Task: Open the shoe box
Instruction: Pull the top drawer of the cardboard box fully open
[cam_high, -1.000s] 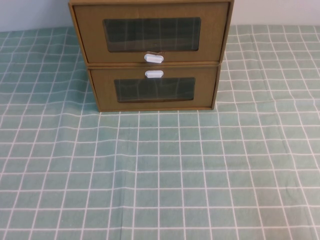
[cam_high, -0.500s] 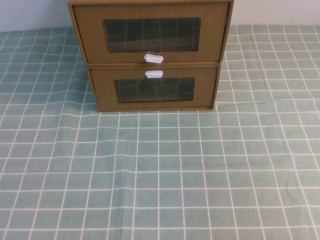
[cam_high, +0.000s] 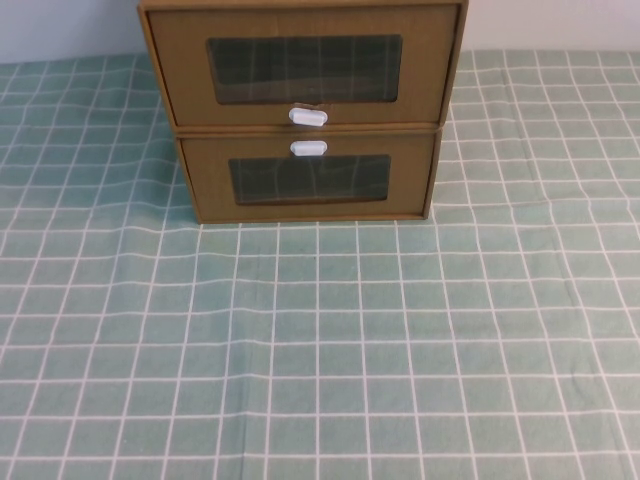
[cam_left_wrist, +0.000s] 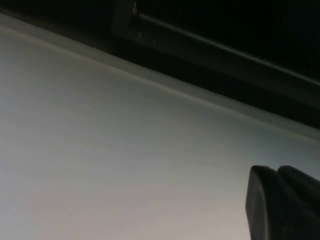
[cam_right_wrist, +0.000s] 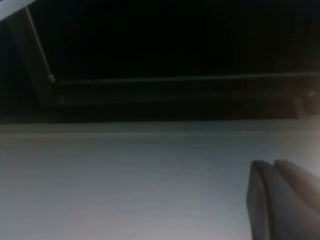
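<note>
The left gripper shows only in its own wrist view, its dark fingertips pressed together and holding nothing. Ahead of these jaws lies a pale, plain surface, with a dark band beyond it. The right gripper is posed alike in its wrist view, with its jaws shut and empty over the same kind of pale surface. Neither arm reaches over the green checked cloth. At the cloth's far side stands the shoe box, two brown stacked units, both closed, each with a white handle. Its place relative to either pair of jaws cannot be told.
</note>
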